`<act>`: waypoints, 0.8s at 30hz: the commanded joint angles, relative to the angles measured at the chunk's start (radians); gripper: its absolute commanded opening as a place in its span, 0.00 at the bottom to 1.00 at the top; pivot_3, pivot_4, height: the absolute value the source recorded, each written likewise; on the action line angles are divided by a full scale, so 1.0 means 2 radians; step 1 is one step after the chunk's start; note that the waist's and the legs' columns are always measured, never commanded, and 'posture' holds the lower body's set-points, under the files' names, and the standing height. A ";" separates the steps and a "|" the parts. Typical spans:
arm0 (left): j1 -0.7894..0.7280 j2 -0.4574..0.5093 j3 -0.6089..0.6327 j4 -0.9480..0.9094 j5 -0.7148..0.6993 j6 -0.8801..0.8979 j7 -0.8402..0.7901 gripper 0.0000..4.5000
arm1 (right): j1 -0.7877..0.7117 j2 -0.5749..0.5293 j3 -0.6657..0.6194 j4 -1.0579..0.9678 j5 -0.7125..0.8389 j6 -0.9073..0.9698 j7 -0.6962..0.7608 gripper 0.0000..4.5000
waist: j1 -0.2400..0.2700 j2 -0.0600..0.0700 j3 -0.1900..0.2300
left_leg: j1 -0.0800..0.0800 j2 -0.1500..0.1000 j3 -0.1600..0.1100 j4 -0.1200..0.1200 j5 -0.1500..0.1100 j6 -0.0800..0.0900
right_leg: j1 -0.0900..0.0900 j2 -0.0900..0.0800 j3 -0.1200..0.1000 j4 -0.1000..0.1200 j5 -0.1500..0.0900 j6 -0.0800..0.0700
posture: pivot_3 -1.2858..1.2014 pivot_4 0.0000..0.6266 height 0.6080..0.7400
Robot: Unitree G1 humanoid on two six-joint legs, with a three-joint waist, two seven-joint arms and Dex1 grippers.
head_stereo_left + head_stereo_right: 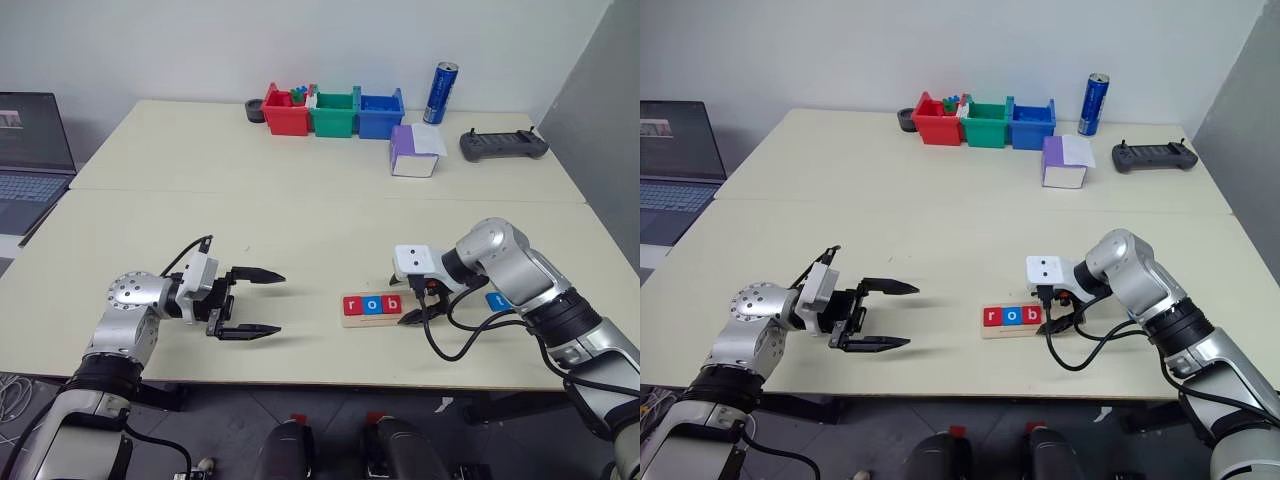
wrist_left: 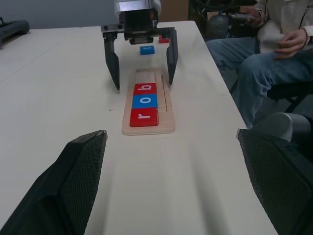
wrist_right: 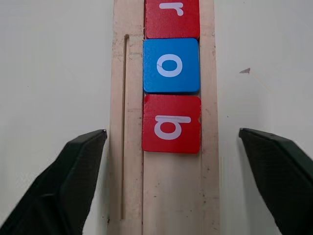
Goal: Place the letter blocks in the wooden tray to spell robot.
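The wooden tray (image 1: pixel 370 321) lies near the table's front edge and holds three letter blocks in a row: red r (image 1: pixel 352 305), blue o (image 1: pixel 372 305), red b (image 1: pixel 392 304). My right gripper (image 1: pixel 408 303) hangs open over the tray's right end, just past the b (image 3: pixel 171 123), with its fingers either side of the tray and nothing between them. A loose blue block (image 1: pixel 497 300) lies on the table behind my right arm, and a red block (image 2: pixel 164 39) shows beside it. My left gripper (image 1: pixel 280 303) stands open and empty to the left of the tray, pointing at it.
Red (image 1: pixel 286 112), green (image 1: pixel 333 113) and blue (image 1: pixel 380 113) bins line the table's far edge, with a blue can (image 1: pixel 441 92), a purple-and-white box (image 1: pixel 415 152) and a black controller (image 1: pixel 503 144). A laptop (image 1: pixel 35 150) sits far left. A person (image 2: pixel 264 54) sits beside the table.
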 commanded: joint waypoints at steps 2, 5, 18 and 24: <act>-0.002 0.009 0.008 0.001 -0.004 -0.011 -0.003 1.00 | -0.021 -0.012 -0.036 -0.032 0.027 0.006 0.014 0.99 | 0.000 0.000 0.000 | 0.000 0.000 0.000 0.000 0.000 0.000 | 0.000 0.000 0.000 0.000 0.000 0.000 | 0.52 0.24 1.00; 0.001 0.011 0.007 0.005 -0.007 -0.018 -0.003 1.00 | -0.014 -0.024 -0.078 -0.054 0.057 0.041 0.004 0.99 | 0.000 0.000 0.000 | 0.000 0.000 0.000 0.000 0.000 0.000 | 0.000 0.000 0.000 0.000 0.000 0.000 | 0.52 0.24 1.00; 0.003 0.017 -0.022 0.026 -0.025 -0.037 -0.003 1.00 | 0.254 0.044 -0.497 -0.217 0.149 0.226 -0.323 0.99 | 0.005 0.000 0.000 | -0.001 0.000 -0.001 -0.001 0.000 0.000 | 0.001 -0.001 -0.001 -0.003 0.000 -0.001 | 0.52 0.24 1.00; -0.012 0.020 -0.041 0.038 -0.032 -0.038 -0.003 1.00 | 0.316 0.063 -0.577 -0.264 0.185 0.244 -0.380 0.99 | -0.001 0.001 0.000 | 0.000 0.000 -0.001 -0.001 0.000 0.000 | 0.000 -0.001 -0.001 -0.001 0.000 0.000 | 0.52 0.24 1.00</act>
